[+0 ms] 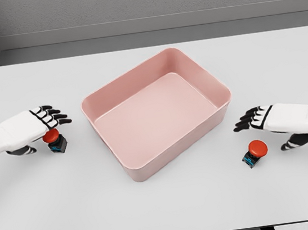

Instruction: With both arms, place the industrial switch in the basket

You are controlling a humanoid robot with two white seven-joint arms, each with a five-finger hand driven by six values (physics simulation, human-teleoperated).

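Nearest me, I see a broad strip of bare white table (172, 209) running the full width along the front edge, with nothing standing on it. Just beyond that strip, on the right, one industrial switch (254, 152) with a red mushroom button and a dark body with blue trim stands on the tabletop, tilted slightly, near the pink basket's front right corner but apart from it. My right hand (268, 118) sits just behind and to the right of that switch, fingers spread and extended toward the basket, holding nothing; its thumb hangs below the palm, close to the switch but not touching as far as I can tell. On the left, a second industrial switch (54, 140) of the same kind stands on the table, well apart from the basket's left wall. My left hand (37, 126) lies directly over its left side, fingers stretched out flat above the red button, not wrapped round it; whether palm and button touch I cannot tell. The pink basket (108, 92) occupies the centre, rectangular, turned at an angle, interior bare. Open table shows on both flanks between the basket's walls and each hand. Behind the basket a further band of clear table reaches the far edge, then a grey wall.
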